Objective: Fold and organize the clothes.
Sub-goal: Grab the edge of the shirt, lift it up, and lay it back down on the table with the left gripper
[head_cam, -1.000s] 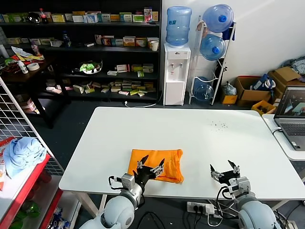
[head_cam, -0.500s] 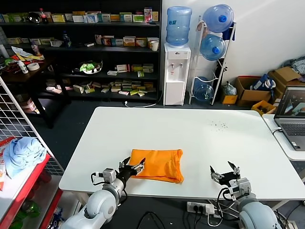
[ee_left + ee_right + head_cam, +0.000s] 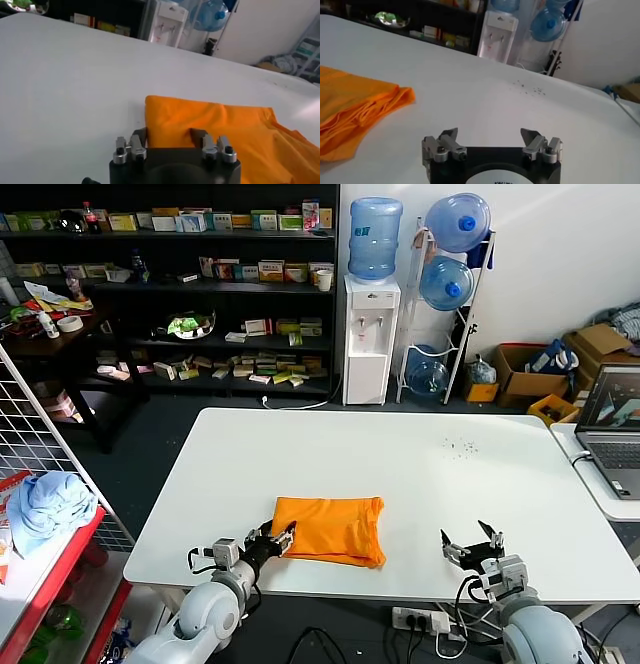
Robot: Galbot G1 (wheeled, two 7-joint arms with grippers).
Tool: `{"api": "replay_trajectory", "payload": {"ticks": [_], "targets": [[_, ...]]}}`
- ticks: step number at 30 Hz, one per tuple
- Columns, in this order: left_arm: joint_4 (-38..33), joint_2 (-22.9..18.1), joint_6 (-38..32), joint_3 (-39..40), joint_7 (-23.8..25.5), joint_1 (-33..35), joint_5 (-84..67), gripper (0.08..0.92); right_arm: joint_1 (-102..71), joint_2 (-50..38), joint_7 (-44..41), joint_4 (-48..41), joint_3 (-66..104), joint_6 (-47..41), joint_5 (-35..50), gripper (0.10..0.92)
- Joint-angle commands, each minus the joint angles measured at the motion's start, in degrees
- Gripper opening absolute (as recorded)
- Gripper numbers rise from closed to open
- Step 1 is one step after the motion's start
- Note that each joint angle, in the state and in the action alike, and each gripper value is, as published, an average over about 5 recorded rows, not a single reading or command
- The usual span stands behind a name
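The orange T-shirt (image 3: 330, 529) lies folded into a rectangle on the white table (image 3: 400, 454), near its front edge. My left gripper (image 3: 275, 537) is open at the shirt's near left corner. In the left wrist view (image 3: 169, 136) its jaws stand on either side of the edge of the orange shirt (image 3: 215, 125). My right gripper (image 3: 472, 542) is open and empty, low over the table's front edge to the right of the shirt. It also shows in the right wrist view (image 3: 490, 134), with the shirt (image 3: 350, 105) off to one side.
A light blue cloth bundle (image 3: 45, 504) lies on a red rack at the far left, beside a wire grid. A laptop (image 3: 615, 419) stands on a side table at the right. Dark specks (image 3: 460, 447) dot the table's far right. A water dispenser (image 3: 371, 334) and shelves stand behind.
My left gripper left the top of the shirt's front part, swung out to the left, and has now come in against the shirt's near left corner. The right gripper has not moved.
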Motion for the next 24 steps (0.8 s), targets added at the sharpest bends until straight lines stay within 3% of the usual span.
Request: {"api": "replay_trajectory", "payload": {"ticks": [1, 14, 24], "targets": [[0.63, -0.04, 0.71, -0.34, 0.67, 0.17, 0.12, 0.567, 0.32, 0.14, 0.16, 0.09, -0.12, -0.15, 0.08, 0.823], [-1.97, 1.93, 0.8, -2.04, 0.06, 0.93, 0.63, 0.194, 0.9, 0.26, 0.17, 0.04, -0.64, -0.17, 0.36, 0.823], [-4.45, 12.38, 6.3, -9.91, -4.54, 3.33, -0.21, 0.168, 2.67, 0.8, 0.27, -0.39, -3.0, -0.38, 0.19, 0.823]]}}
